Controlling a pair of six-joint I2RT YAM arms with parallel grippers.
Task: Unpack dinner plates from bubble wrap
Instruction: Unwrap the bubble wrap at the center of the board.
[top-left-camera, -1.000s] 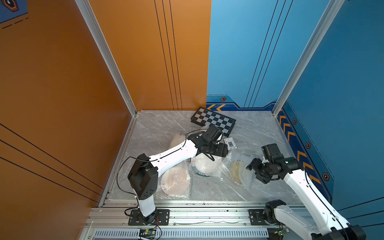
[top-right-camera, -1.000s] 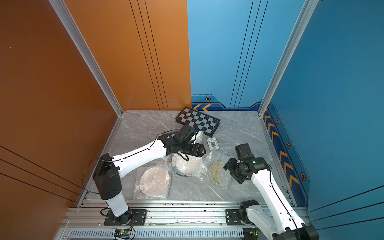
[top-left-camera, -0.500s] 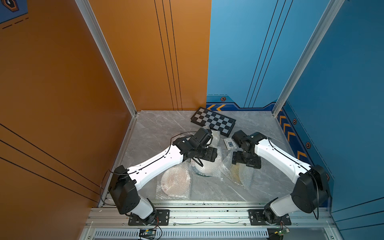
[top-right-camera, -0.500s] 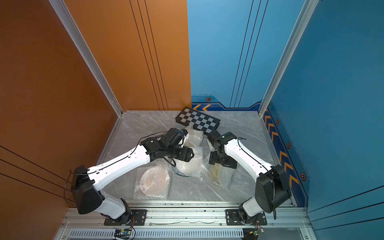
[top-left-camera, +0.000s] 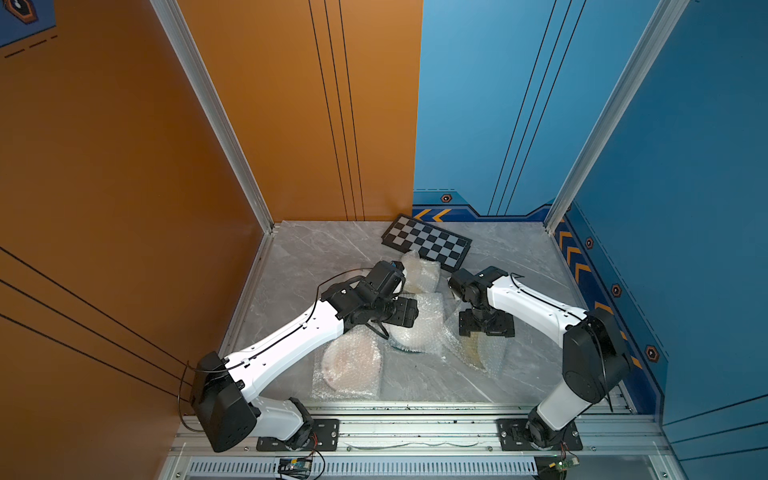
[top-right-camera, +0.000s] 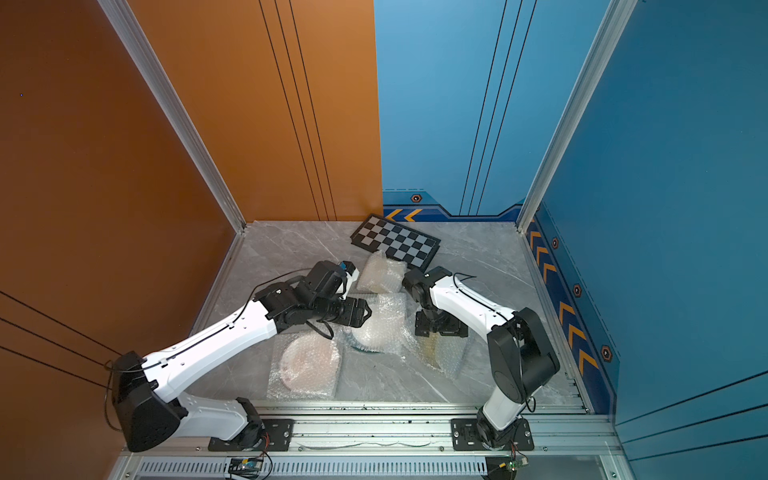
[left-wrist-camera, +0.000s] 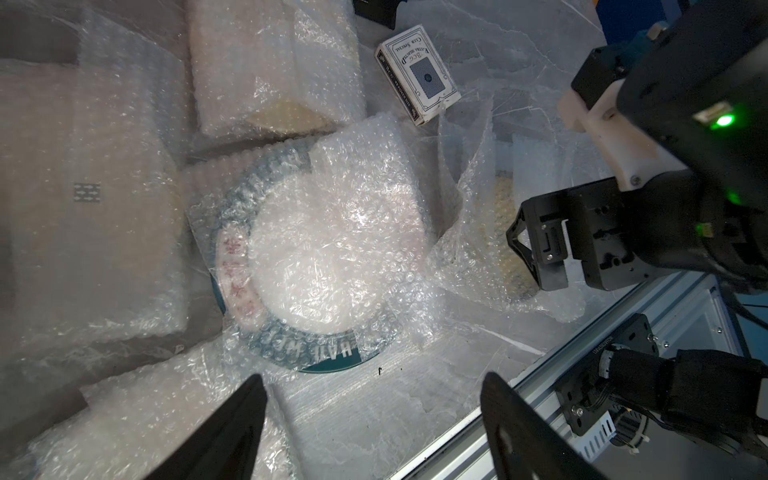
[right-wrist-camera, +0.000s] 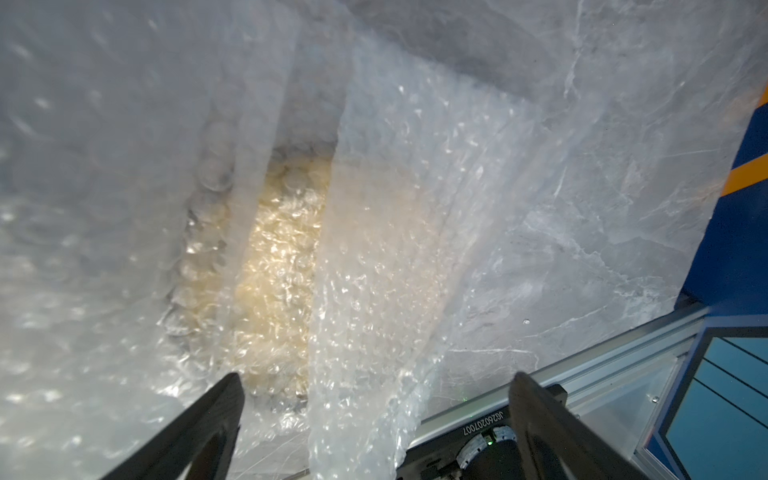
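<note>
Several dinner plates lie on the marble floor in bubble wrap. The middle plate (left-wrist-camera: 332, 353) has a green lettered rim, and its wrap (top-left-camera: 419, 328) is partly loose. My left gripper (left-wrist-camera: 374, 378) hovers open well above it (top-left-camera: 405, 313), holding nothing. To its right a yellow plate (right-wrist-camera: 278, 257) shows through crumpled wrap (top-left-camera: 482, 353). My right gripper (right-wrist-camera: 376, 378) stands open over it (top-left-camera: 486, 328), a raised fold of wrap (right-wrist-camera: 361, 332) between its fingers, unclamped. Other wrapped plates lie at the front left (top-left-camera: 353, 365) and at the back (top-left-camera: 419, 270).
A black-and-grey checkerboard (top-left-camera: 428, 243) lies at the back by the wall. A small white card box (left-wrist-camera: 417, 75) sits between the back parcel and the right arm. The metal rail (top-left-camera: 415, 415) bounds the front edge. Walls close in on three sides.
My right arm turned its gripper above the yellow plate's wrap, and its jaws widened. My left gripper shifted to the left over the middle plate and opened slightly more.
</note>
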